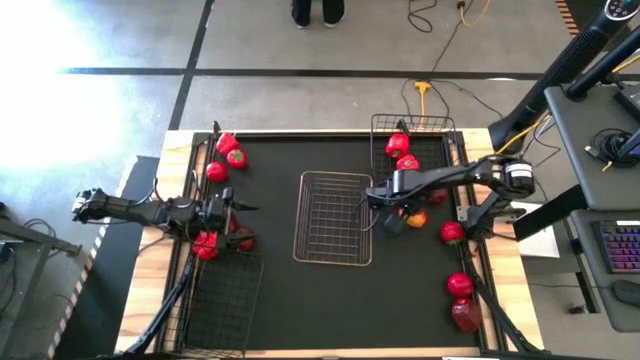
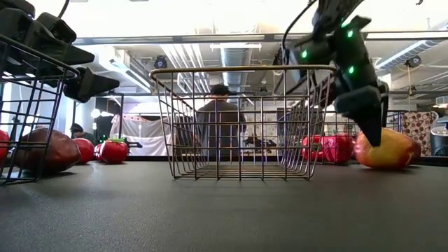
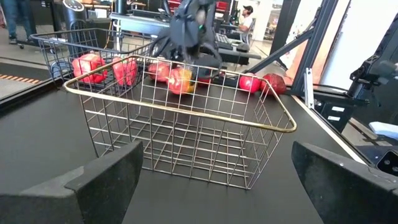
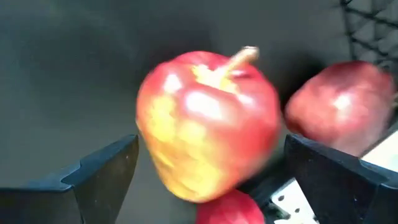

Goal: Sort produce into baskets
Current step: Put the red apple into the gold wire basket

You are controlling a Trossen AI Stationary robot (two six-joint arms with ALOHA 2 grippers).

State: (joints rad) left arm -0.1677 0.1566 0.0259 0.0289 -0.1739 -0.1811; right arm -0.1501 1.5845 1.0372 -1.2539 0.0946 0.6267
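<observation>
- Beside the silver basket, on the desk, the yellow-red apple lies between the right claw's spread fingers, ungripped.
- It looks firm, smooth, rounded and likely to roll; a pinch across its widest middle suits.
- The left claw is spread too, empty.

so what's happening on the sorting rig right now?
The right end effector is open just over the yellow-red apple, on the mat right of the silvery basket; nothing is gripped. That basket looks empty. The left end effector is open too, above produce at the table's left. Two red peppers sit in the far black basket; other pieces lie loose on both sides.
</observation>
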